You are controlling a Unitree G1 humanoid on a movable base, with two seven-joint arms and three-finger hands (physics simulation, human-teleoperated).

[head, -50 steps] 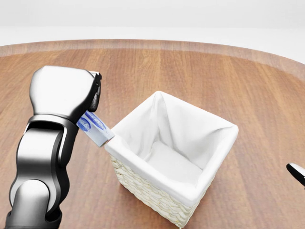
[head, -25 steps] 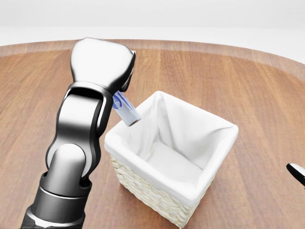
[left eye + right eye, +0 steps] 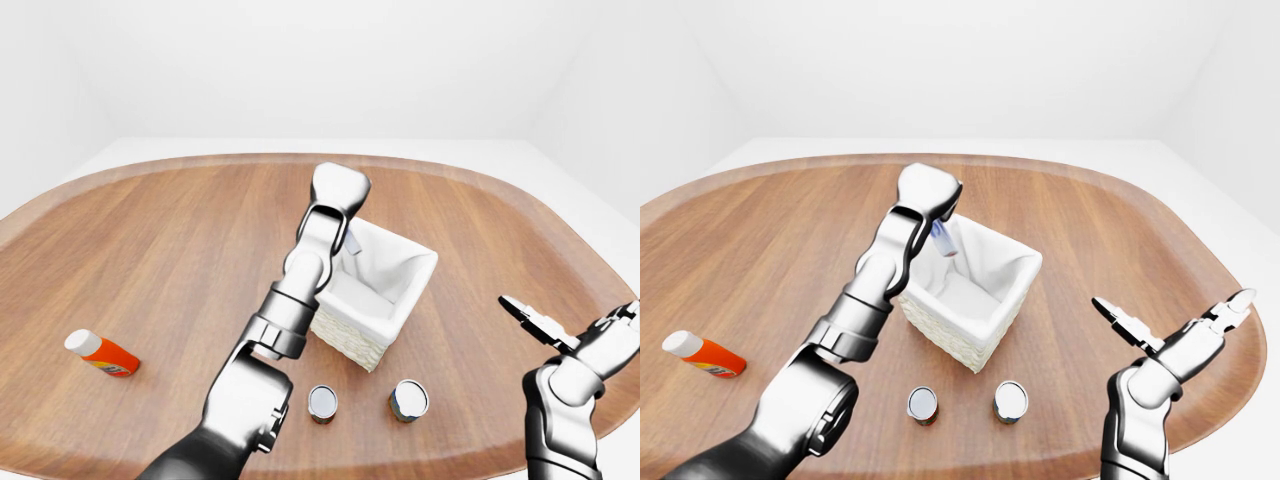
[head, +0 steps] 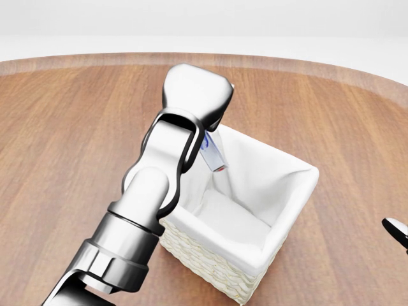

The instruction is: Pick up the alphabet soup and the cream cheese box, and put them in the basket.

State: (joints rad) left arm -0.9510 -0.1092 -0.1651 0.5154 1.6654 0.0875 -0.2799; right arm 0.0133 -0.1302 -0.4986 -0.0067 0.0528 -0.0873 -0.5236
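My left hand (image 4: pixel 212 141) is shut on the cream cheese box (image 4: pixel 214 153), a small blue and white pack. It holds the box tilted above the left inner side of the white-lined wicker basket (image 4: pixel 298 191), which also shows in the right-eye view (image 3: pixel 985 320). Two cans (image 3: pixel 922 404) (image 3: pixel 1010 400) stand upright below the basket in the right-eye view; I cannot tell which one is the alphabet soup. My right hand (image 3: pixel 1175 312) is open and empty at the lower right, far from the basket.
An orange bottle with a white cap (image 3: pixel 102 353) lies on its side at the lower left of the round wooden table (image 3: pixel 170 240). The table's edge runs well behind my right hand (image 3: pixel 570 340).
My left arm has swung to the right with the box, from beside the basket's left rim to over its inside. The right hand has not moved.
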